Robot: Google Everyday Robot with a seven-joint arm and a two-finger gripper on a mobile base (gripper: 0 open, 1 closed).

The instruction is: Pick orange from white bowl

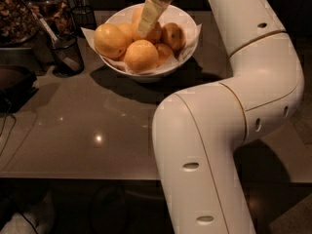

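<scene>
The white bowl point(157, 73) stands at the back of the table, with a white paper liner point(90, 33) poking over its rim. Several yellow-orange oranges lie in it: a large one at the left point(111, 40), one at the front point(141, 55) and a darker one at the right point(173, 35). My gripper point(145, 29) comes down from the top edge. Its pale tip hangs over the middle of the pile, right at the oranges behind the front one. I cannot tell whether it touches a fruit.
A dark wire-mesh cup point(66, 53) stands just left of the bowl, with a container of brown pieces point(17, 14) behind it. A dark object point(14, 84) lies at the left edge. My bulky white arm point(219, 130) fills the right side.
</scene>
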